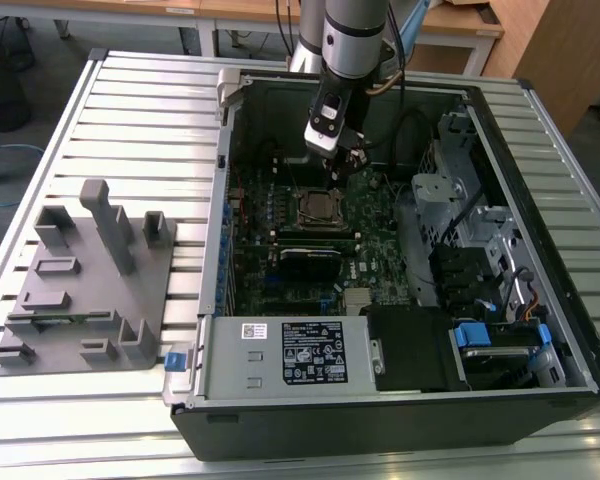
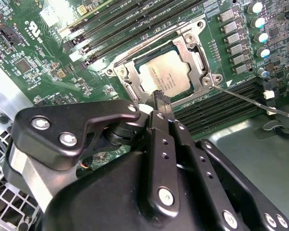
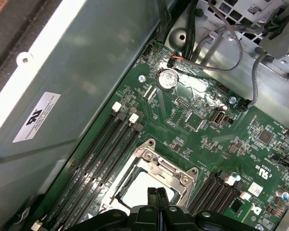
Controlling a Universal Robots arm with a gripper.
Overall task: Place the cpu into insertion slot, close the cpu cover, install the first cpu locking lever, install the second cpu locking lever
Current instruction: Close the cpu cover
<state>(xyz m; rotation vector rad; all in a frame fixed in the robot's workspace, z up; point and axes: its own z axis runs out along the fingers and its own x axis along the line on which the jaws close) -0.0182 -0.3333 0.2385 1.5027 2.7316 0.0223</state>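
At the insertion slot (image 2: 121, 73), your gripper (image 2: 161, 99) hovers with its jaws clenched on nothing, the tips at the near edge of the seated cpu (image 2: 166, 77). The cpu cover (image 2: 195, 57) lies flat around the chip. Off to the jaws' side, a thin locking lever (image 2: 250, 100) juts out.

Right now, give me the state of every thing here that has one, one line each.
cpu: seated in the insertion slot.
insertion slot: filled by the cpu.
cpu cover: down over the cpu.
locking lever: unlatched, sticking out over the memory slots.
tool: shut, holding nothing, tips at the cover's edge.
computer case: side open.
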